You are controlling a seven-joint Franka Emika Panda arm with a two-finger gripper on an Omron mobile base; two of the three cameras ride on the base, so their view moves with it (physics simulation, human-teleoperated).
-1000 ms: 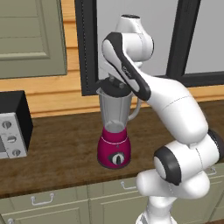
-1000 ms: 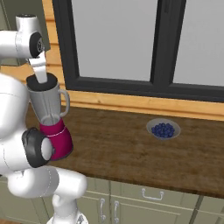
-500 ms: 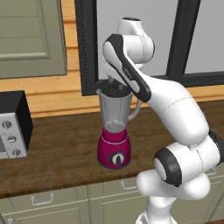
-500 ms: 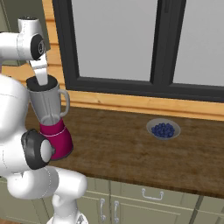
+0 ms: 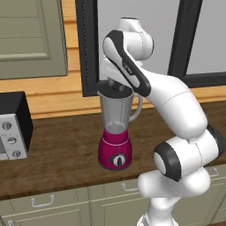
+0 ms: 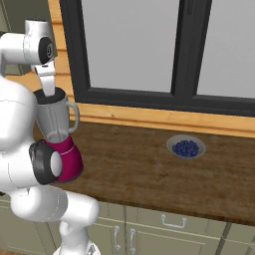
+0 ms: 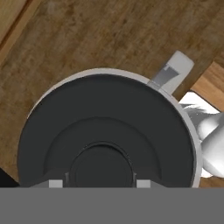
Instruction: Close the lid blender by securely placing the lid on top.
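Observation:
The blender (image 5: pixel 115 132) stands on the wooden counter: a magenta base with a black dial under a tall clear jar with a side handle. It also appears at the left of the right base view as the blender (image 6: pixel 56 130). The dark round lid (image 5: pixel 115 88) sits across the jar's mouth. My gripper (image 5: pixel 114 83) comes down from above and is shut on the lid's raised centre knob. In the hand view the lid (image 7: pixel 105 127) covers the jar's opening, with the jar's pale rim around it and the handle (image 7: pixel 171 71) sticking out. The gripper (image 7: pixel 99 183) holds the knob between its tips.
A black-and-silver box appliance (image 5: pixel 11 128) with knobs stands at the counter's left end. A shallow grey bowl of blue berries (image 6: pixel 186 148) rests on the counter (image 6: pixel 134 174) well to the blender's right. A dark-framed window runs behind, and a wall cabinet (image 5: pixel 26 37) hangs at upper left.

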